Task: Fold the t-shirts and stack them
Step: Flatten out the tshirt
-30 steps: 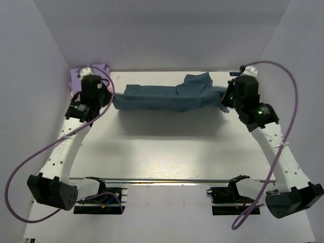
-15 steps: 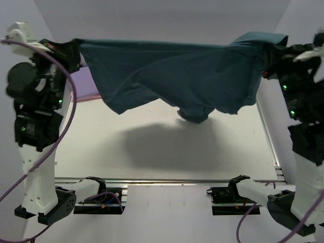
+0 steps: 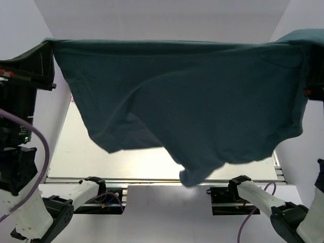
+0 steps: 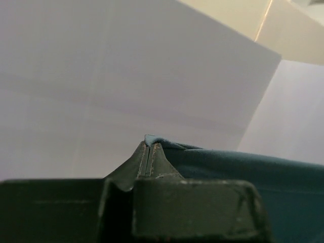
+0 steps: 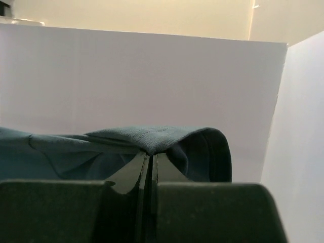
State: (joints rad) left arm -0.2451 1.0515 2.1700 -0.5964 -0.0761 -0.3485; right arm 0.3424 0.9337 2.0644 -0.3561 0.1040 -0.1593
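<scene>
The large dark teal-blue t-shirt (image 3: pixel 192 96) hangs stretched high above the table, filling most of the top view. My left gripper (image 3: pixel 49 46) is shut on its left top corner, seen in the left wrist view (image 4: pixel 150 147) with cloth (image 4: pixel 243 172) trailing right. My right gripper (image 3: pixel 310 48) is shut on the right top corner; in the right wrist view (image 5: pixel 150 156) the cloth (image 5: pixel 152 136) drapes over the closed fingertips. The shirt's lower hem sags toward the near rail. The lavender and pink shirts are hidden behind the raised shirt.
White table surface (image 3: pixel 76 152) shows below the shirt at the left. A metal rail (image 3: pixel 126 178) runs along the near edge, with the arm bases (image 3: pixel 101 195) below it. Pale enclosure walls (image 3: pixel 152 20) stand behind and at both sides.
Both grippers have lifted the teal shirt from the table's far side up toward the camera; it now hangs spread wide and covers the lavender shirt that showed earlier.
</scene>
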